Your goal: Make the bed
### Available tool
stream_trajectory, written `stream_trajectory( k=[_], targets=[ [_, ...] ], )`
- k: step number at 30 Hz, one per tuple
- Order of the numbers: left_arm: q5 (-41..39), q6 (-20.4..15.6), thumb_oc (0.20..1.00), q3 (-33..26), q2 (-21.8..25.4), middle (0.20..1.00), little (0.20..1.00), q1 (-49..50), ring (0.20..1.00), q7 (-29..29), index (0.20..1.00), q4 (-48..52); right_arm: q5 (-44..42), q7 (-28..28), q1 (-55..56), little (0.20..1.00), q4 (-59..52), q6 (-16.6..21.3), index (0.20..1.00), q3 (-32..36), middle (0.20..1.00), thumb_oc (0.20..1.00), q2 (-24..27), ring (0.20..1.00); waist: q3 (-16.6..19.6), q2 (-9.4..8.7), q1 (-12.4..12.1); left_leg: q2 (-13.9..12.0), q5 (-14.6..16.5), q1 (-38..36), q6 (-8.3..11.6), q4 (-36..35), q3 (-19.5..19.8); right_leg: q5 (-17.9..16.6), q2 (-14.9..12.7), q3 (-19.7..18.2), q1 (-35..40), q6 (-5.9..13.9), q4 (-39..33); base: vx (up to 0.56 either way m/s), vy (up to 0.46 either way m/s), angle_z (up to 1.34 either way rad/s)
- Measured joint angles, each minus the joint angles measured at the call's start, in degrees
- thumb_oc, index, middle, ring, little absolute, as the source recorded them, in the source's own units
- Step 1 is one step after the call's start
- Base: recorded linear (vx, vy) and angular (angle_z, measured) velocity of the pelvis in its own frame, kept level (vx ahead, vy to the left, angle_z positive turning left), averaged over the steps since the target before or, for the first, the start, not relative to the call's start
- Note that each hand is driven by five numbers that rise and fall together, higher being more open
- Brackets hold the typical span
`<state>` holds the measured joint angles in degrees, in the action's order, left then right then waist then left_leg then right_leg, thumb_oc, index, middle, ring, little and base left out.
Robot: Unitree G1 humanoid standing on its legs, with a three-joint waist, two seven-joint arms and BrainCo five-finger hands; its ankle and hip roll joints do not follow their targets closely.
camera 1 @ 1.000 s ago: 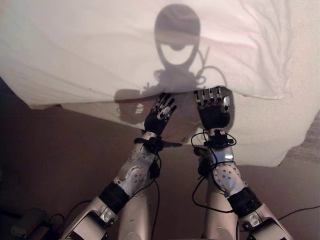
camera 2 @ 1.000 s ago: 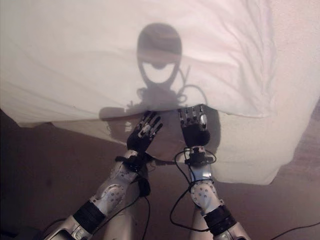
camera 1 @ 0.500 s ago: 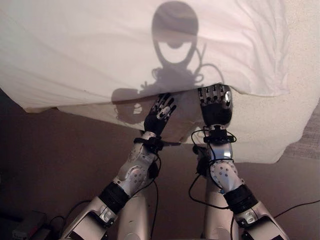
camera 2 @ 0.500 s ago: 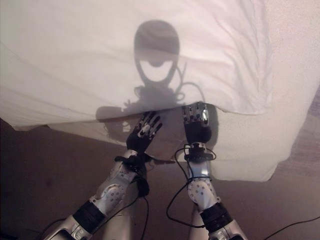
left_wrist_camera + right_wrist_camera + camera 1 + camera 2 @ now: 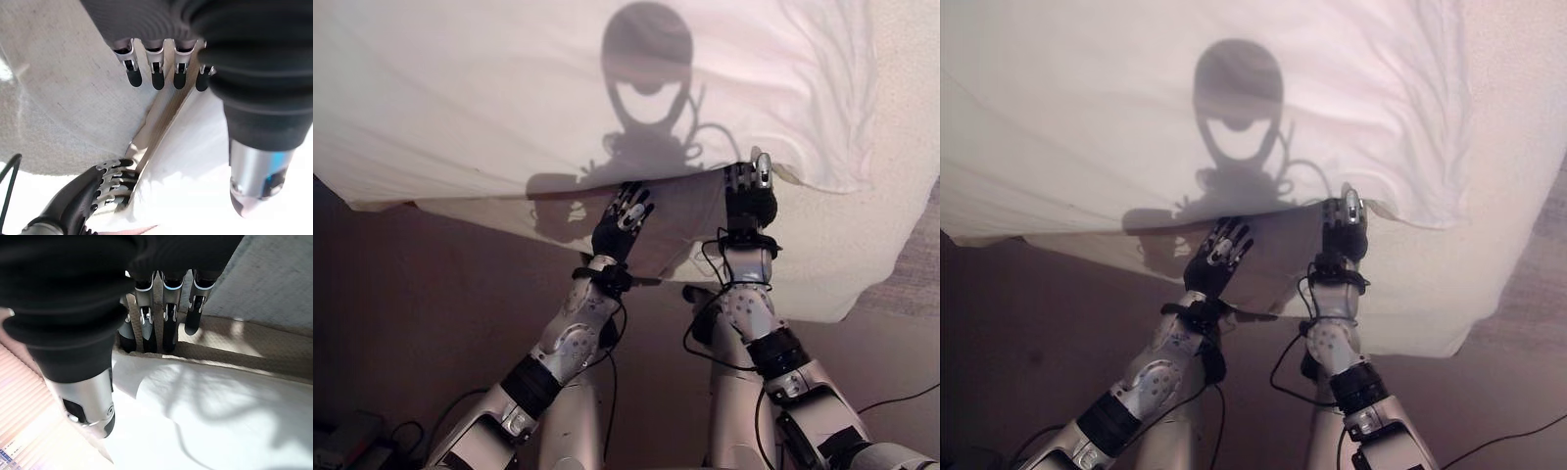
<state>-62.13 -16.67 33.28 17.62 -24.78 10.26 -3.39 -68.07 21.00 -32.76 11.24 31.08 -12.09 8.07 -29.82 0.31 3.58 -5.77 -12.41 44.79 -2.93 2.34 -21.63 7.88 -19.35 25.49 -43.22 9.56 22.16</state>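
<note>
Sheet (image 5: 558,88) hangs over bed (image 5: 862,255) edge — right hand (image 5: 750,196) at its hem, fingers under, thumb on top, open. Left hand (image 5: 622,217) just below hem, fingers straight — empty.

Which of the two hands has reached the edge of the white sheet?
The right hand: its fingers meet the white sheet edge. The left hand hangs below it.

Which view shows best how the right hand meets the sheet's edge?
The right wrist view: the right hand has straight fingers reaching under the white sheet's edge, thumb above it. The eye views show that hand at the sheet's hanging edge, from behind. The left wrist view shows it small, fingers straight at the fold.
</note>
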Motion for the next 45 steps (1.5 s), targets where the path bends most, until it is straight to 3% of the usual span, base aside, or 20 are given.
stream_trajectory(
  k=[6, 15, 27, 28, 30, 37, 45],
  targets=[
    [-0.63, 0.46, 1.0, 2.44, 0.43, 1.0, 1.0, -0.03, 1.0, 0.64, 1.0, 0.07, 2.19, 2.91, -0.95, 1.0, -0.09, 0.0, 1.0, 0.02, 1.0, 1.0, 0.57, 1.0, 0.0, 0.0, 0.0, -0.02, -0.01, 0.01, -0.01, 0.0, -0.04, 0.0, 0.02, 0.01, -0.02, 0.0, -0.05, 0.0, 0.0, 0.0],
    [-0.68, 1.15, 1.0, 4.01, 0.45, 1.0, 1.0, -0.02, 1.0, 0.4, 1.0, 0.07, 3.5, 3.53, -3.34, 1.0, 0.23, 0.0, 1.0, 0.51, 1.0, 1.0, 5.29, 1.0, 0.0, 0.0, 0.01, -0.05, 0.0, 0.24, -0.01, -0.03, -0.04, 0.0, 0.15, 0.1, -0.1, 0.0, -0.26, 0.0, 0.0, 0.0],
    [-2.53, 1.18, 1.0, 6.48, 0.55, 1.0, 1.0, -0.1, 1.0, -1.2, 1.0, 0.07, 3.29, 4.34, -9.4, 1.0, 8.83, 0.02, 1.0, 2.58, 1.0, 1.0, 10.78, 1.0, -0.03, -0.06, 0.12, -0.08, 0.0, 1.01, -0.01, -0.03, 0.12, -0.15, 0.34, 0.15, -0.64, -0.19, -0.58, 0.0, 0.0, 0.0],
    [-2.71, 1.15, 1.0, 6.47, 0.62, 1.0, 1.0, -0.15, 1.0, -1.36, 1.0, 0.07, 3.25, 4.26, -9.83, 0.831, 9.16, 0.02, 0.831, 2.58, 0.831, 0.831, 11.02, 0.831, -0.03, -0.06, 0.23, -0.09, 0.0, 1.01, -0.01, -0.03, 0.12, -0.15, 0.37, 0.16, -0.65, -0.19, -0.59, 0.0, 0.0, 0.0],
    [-2.87, 1.16, 1.0, 6.49, 0.6, 1.0, 1.0, -0.16, 1.0, -1.64, 1.0, 0.07, 3.23, 3.75, -10.26, 0.2, 9.14, 0.02, 0.2, 2.57, 0.2, 0.2, 11.13, 0.2, -0.03, -0.06, 0.3, -0.16, 0.0, 1.01, -0.01, -0.03, 0.08, -0.16, 0.42, 0.15, -0.65, -0.18, -0.62, 0.0, 0.0, 0.0],
    [-4.08, 1.13, 1.0, 6.49, -0.5, 1.0, 1.0, -0.82, 1.0, -1.83, 1.0, 0.07, 3.28, 3.09, -9.76, 0.2, 7.37, 0.01, 0.2, 2.0, 0.2, 0.2, 11.02, 0.2, -0.06, -0.13, 0.38, -0.21, 0.0, 1.01, -0.01, -0.03, -0.06, -0.17, 0.45, -0.01, -0.85, -0.2, -0.54, 0.0, -0.005, 0.0],
    [-11.95, -0.29, 1.0, 6.66, -9.47, 1.0, 1.0, -9.09, 1.0, -1.95, 1.0, 0.28, 3.4, 0.79, -3.93, 0.2, -3.38, 0.26, 0.2, -0.12, 0.2, 0.2, 6.45, 0.2, -0.13, -2.79, 3.05, -0.59, -0.01, 1.01, 0.0, 0.09, -0.24, -0.18, 0.86, -0.19, -1.0, -0.22, -0.52, 0.0, -0.009, -0.01]
  ],
)
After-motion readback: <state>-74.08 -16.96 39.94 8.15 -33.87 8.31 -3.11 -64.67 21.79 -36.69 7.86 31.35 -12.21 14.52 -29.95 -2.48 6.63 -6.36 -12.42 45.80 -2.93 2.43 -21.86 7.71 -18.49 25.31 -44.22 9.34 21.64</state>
